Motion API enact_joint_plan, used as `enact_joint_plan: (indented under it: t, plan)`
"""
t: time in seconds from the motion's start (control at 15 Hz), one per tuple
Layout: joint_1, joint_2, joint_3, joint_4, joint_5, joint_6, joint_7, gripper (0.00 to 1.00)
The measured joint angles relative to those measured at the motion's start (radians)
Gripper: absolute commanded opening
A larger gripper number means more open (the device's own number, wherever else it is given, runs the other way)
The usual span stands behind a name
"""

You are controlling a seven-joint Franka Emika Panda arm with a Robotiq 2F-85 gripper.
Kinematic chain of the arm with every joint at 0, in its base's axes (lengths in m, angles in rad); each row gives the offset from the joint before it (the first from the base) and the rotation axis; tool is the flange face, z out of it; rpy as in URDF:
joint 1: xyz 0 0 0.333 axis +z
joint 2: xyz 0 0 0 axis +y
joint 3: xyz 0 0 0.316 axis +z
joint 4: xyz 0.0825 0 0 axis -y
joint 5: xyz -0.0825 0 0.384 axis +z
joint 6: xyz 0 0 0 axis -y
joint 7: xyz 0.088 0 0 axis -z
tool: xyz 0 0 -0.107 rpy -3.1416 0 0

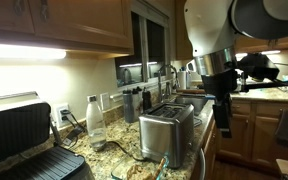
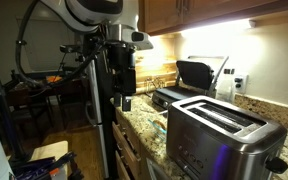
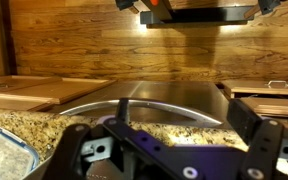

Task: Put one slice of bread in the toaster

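I am hanging my gripper (image 1: 222,118) off the open edge of the granite counter (image 1: 119,162), beside the toaster (image 1: 167,130) but well apart from it, with the wrist higher than its top. In the wrist view my fingers (image 3: 79,150) are standing spread wide with nothing showing between them, so I am reading the hand as open and empty. The toaster is sitting near the counter's front edge, and its top slots (image 2: 219,118) are facing up with nothing over them, which is why coming in from above is looking like the sensible route. The slice of bread I am not finding for certain. A small tan patch (image 2: 127,103) is showing at the lower end of my gripper in an exterior view, too small to tell whether it is the slice or part of the hand. The black grill press (image 2: 194,75) is sitting further back along the counter, out of my way. I am judging that the bread needs locating and picking up first, and that hovering off the counter's edge is giving my arm room to turn without clipping the toaster
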Motion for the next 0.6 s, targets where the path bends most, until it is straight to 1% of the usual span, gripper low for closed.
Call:
enact_joint_plan:
  t: [0.27,0.6]
  plan:
    - [0.0,0.034,0.002,0.021,0.001,0.006,0.074,1.0]
    - [0.0,0.111,0.012,0.065,0.008,0.061,0.234,1.0]
